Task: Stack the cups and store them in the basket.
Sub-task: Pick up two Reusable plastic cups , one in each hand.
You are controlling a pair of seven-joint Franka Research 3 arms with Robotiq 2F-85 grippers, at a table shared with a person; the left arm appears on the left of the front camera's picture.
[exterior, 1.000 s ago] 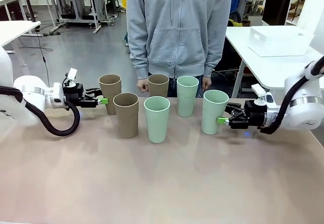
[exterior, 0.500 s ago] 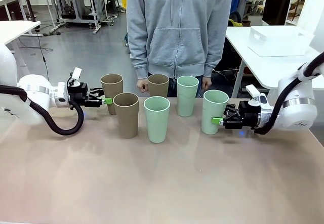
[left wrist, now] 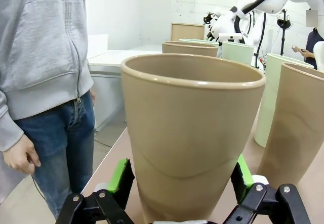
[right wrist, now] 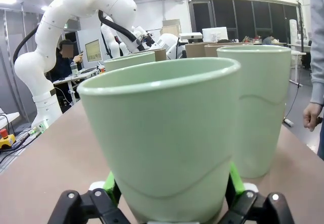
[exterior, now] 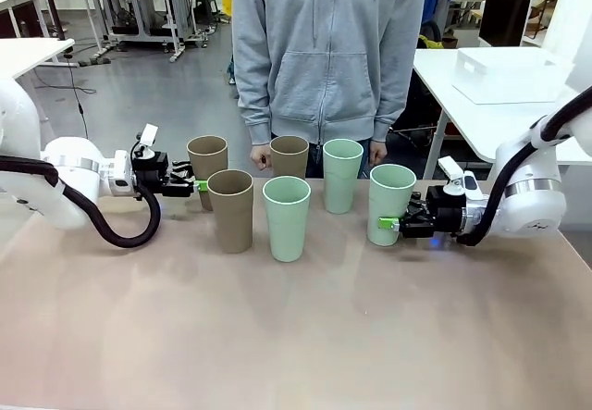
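Six cups stand in two loose rows on the table. My left gripper (exterior: 196, 186) is open, its green pads (left wrist: 120, 176) on either side of the base of the far-left tan cup (exterior: 207, 162) (left wrist: 190, 133). My right gripper (exterior: 388, 224) is open too, its pads (right wrist: 234, 179) flanking the base of the rightmost mint cup (exterior: 392, 204) (right wrist: 167, 133). Between them stand a tan cup (exterior: 230, 210), a mint cup (exterior: 287, 217), a tan cup (exterior: 289, 155) and a mint cup (exterior: 342, 175). The white basket (exterior: 509, 74) sits on a side table at back right.
A person in a grey hoodie (exterior: 326, 54) stands at the far edge, hands hanging just behind the back cups. The near half of the tan table (exterior: 296, 336) is bare. A second tan cup (left wrist: 298, 123) stands close beside the one between my left fingers.
Both arms have slid inward. The left gripper moved right onto the far-left tan cup's base, and the right gripper moved left around the rightmost mint cup's base. The far-left tan cup has shifted slightly right; the other cups have hardly moved.
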